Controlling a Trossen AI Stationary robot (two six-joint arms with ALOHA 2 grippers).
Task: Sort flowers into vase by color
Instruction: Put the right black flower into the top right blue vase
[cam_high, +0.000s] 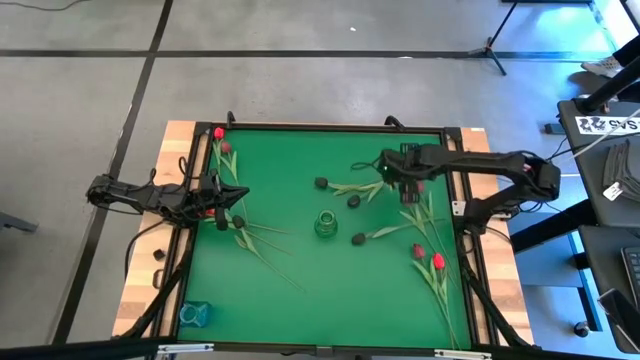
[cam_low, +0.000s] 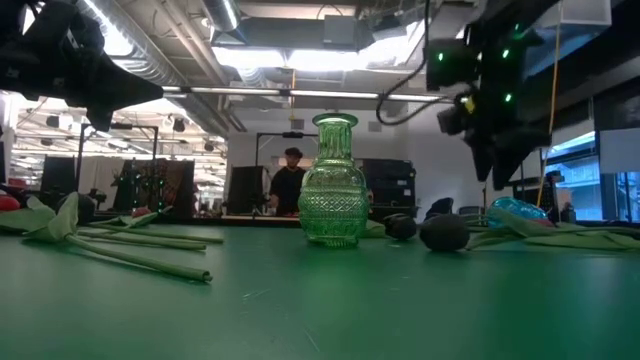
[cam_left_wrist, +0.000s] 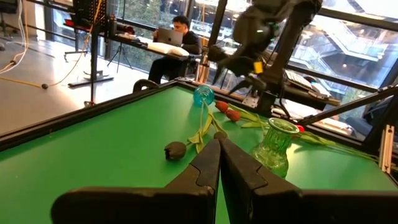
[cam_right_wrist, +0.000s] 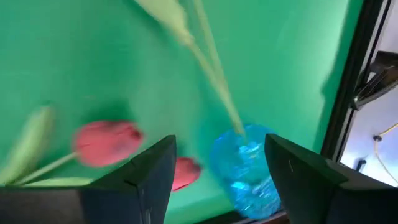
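A green glass vase (cam_high: 326, 224) stands upright mid-table. A blue glass vase (cam_right_wrist: 245, 171) sits by the far right, below my right gripper (cam_right_wrist: 221, 168). That gripper is open and empty and hovers above the table (cam_low: 495, 165). Two red tulip heads (cam_right_wrist: 107, 142) lie beside the blue vase, and a green stem (cam_right_wrist: 205, 62) runs up to it. My left gripper (cam_left_wrist: 219, 146) is shut and empty at the table's left side (cam_high: 222, 195). Black tulips (cam_high: 353, 201) lie between the vases, and more tulips (cam_high: 238, 222) lie by the left gripper.
Red and dull-red tulips lie at the far left corner (cam_high: 219, 133) and near the right edge (cam_high: 438, 262). A blue object (cam_high: 193, 314) sits at the near left corner. A raised black rim (cam_high: 330, 127) frames the green table. A person (cam_low: 290, 185) sits in the room beyond.
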